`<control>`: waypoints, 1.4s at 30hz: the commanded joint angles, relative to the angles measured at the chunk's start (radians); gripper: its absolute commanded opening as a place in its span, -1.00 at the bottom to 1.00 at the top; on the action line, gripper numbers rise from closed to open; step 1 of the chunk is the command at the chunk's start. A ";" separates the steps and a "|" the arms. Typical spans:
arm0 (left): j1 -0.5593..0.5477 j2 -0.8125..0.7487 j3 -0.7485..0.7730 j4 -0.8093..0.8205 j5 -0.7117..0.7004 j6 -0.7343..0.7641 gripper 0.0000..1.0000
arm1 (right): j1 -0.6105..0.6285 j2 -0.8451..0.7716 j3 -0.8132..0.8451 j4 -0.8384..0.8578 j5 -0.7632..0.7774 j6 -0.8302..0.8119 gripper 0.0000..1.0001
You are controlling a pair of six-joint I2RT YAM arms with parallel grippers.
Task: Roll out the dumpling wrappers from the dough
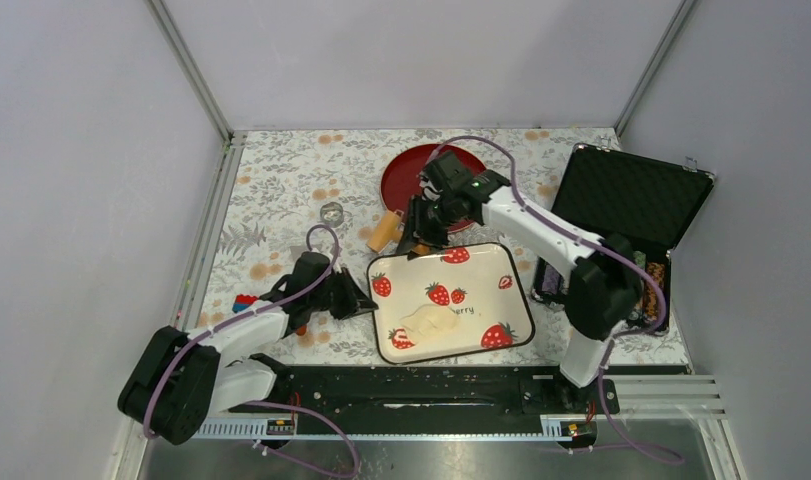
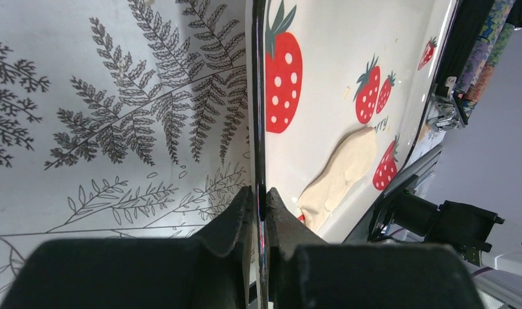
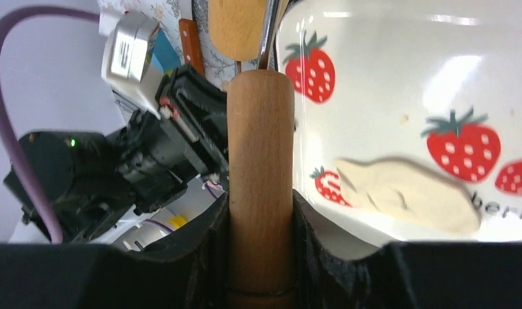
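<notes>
The dough [image 1: 430, 322] is a flattened ragged off-white patch in the near half of the strawberry-print tray [image 1: 491, 285]. My left gripper [image 1: 367, 301] is shut on the tray's left rim; in the left wrist view the thin dark rim [image 2: 259, 129] runs straight between the closed left gripper [image 2: 259, 193], with the dough [image 2: 342, 168] just to the right. My right gripper [image 1: 418, 238] hangs over the tray's far left corner, shut on a tan wooden roller [image 3: 261, 148] that sticks out past the right gripper [image 3: 261, 206]. The dough [image 3: 406, 193] lies right of the roller. No dumpling wrappers are in view.
A red plate [image 1: 406, 172] sits behind the tray. A short tan wooden piece [image 1: 385, 231] lies left of my right gripper. A small metal ring [image 1: 331, 212] stands further left. An open black case [image 1: 631, 195] fills the right side. Small red and blue items [image 1: 243, 300] lie near the left arm.
</notes>
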 commanded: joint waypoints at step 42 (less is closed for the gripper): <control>0.050 -0.366 0.215 -0.410 -0.188 0.051 0.98 | -0.016 0.239 0.287 -0.182 0.494 -0.403 0.76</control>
